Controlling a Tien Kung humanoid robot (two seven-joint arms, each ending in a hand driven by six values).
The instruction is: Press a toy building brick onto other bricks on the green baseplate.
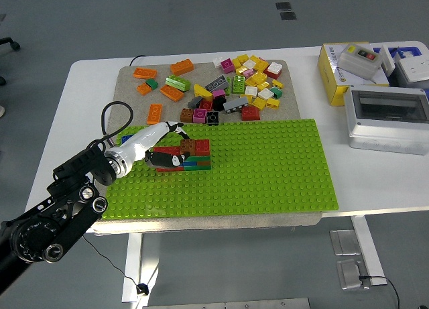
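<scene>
The green baseplate (pixel 268 161) lies across the front of a grey mat. On its left part stands a small stack of bricks (pixel 196 155): brown and red on top, with green, blue and red below. My left hand (pixel 164 147), white with dark fingertips, reaches in from the lower left to the stack's left end. Its fingertips are at the brown brick's far side and its thumb lies at that brick's near side. A red brick sits against the stack, and its underside is hidden by the hand. My right arm is out of view.
Several loose bricks (pixel 234 88) lie heaped on the grey mat (pixel 127 78) behind the baseplate, with orange ones at the far left. A yellow box (pixel 332 78) and a grey case (pixel 387 120) stand at the table's right. A black cable (pixel 107 114) loops above my left wrist.
</scene>
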